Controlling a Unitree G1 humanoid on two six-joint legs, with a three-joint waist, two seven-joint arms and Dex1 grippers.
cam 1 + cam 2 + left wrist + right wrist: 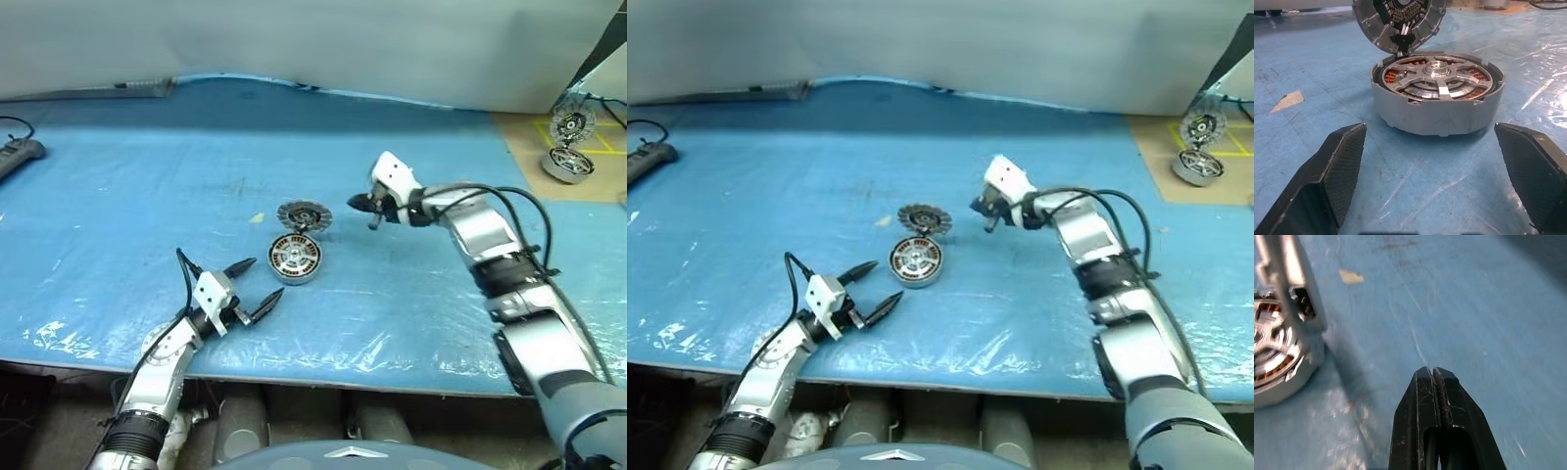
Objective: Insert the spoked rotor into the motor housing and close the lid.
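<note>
Spoked rotor seemingly seated in grey motor housing; finned lid upright behind, open.

The motor housing is matt grey metal, its outer wall smooth and faintly scuffed, with copper-brown windings showing inside. The spoked rotor seated in it is brighter brushed silver metal with a polished hub. The lid, standing tilted at the rim, is grey cast-looking metal with a dark inner face. The table cover is blue, scratched, and glossy like plastic film where it wrinkles. The left gripper has black fingers with finely textured, matt pads
</note>
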